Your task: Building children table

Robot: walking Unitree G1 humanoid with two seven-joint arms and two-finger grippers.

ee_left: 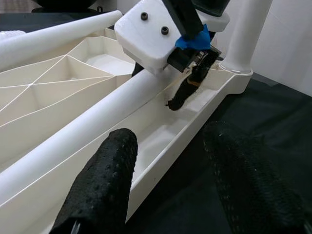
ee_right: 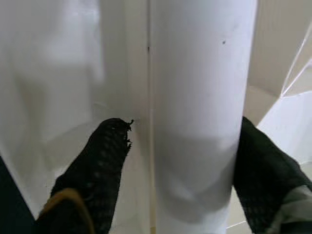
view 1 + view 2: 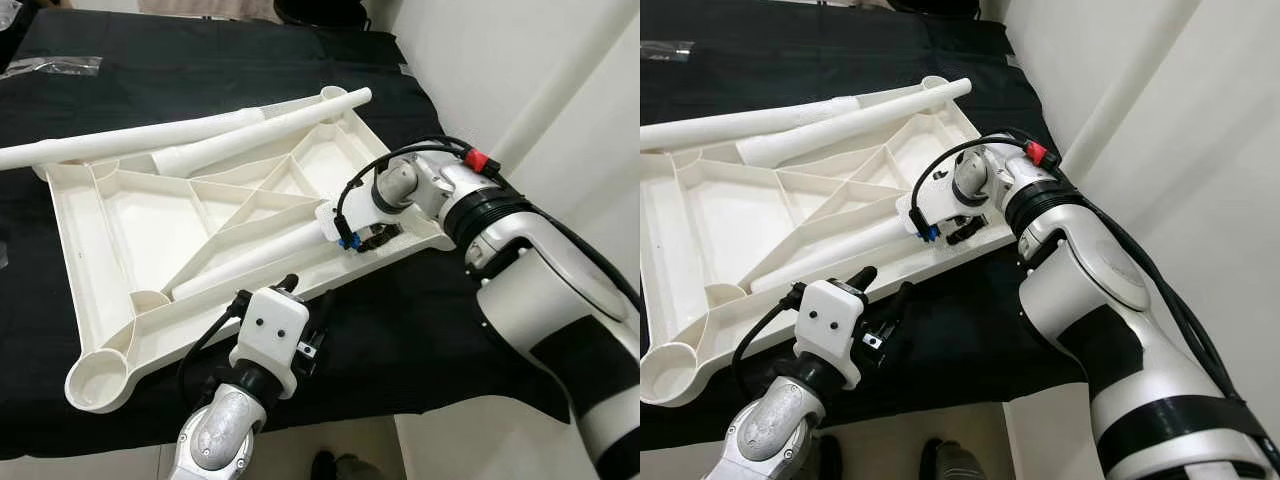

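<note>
Item: white moulded plastic tabletop [image 3: 120, 215], ribbed underside up, lying on a black cloth-covered surface [image 3: 200, 60].

Parts: one white plastic tube leg [image 3: 255, 262] lying in the tabletop's near channel; two further white tube legs [image 3: 150, 138] resting across its far edge. One round corner socket [image 3: 97, 378] stands vacant at the near left corner.

Right gripper [image 2: 180, 161]: black fingers straddle the near leg's end, one on each side, not yet clasping it.

Left gripper [image 1: 170, 180]: fingers spread apart, holding nothing, hovering just beside the tabletop's near rim.

Handling note: likely next is lifting the leg. Grip squarely, raise the end clear of the ribs, then align it upright over a socket before pressing. The left gripper could steady the rim.
</note>
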